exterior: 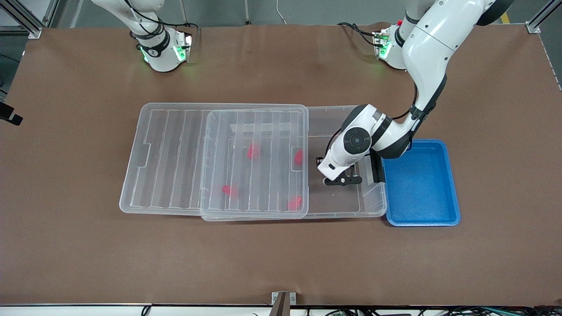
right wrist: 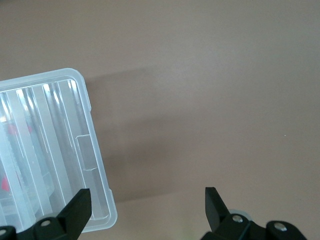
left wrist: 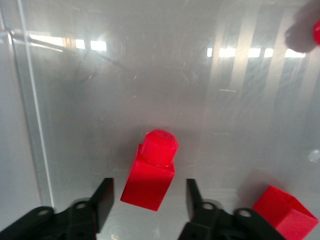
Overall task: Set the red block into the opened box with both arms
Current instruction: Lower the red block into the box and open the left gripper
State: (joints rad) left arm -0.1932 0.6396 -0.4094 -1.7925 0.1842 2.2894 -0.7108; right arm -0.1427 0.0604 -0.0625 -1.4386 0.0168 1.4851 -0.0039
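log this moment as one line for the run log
left gripper: open, over red block in box | right gripper: open, waiting over table

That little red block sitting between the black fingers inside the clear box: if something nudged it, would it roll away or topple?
The red block probably slides or tips rather than rolls: its body is squarish with flat faces. The round stub at one end might let it rock once tipped. It looks like hard, glossy plastic on the box's smooth floor, so it could skid easily. The left gripper stands open around it.

The lid (exterior: 215, 158) covers most of the box (exterior: 342, 210); only the end beside the blue tray (exterior: 421, 184) is open
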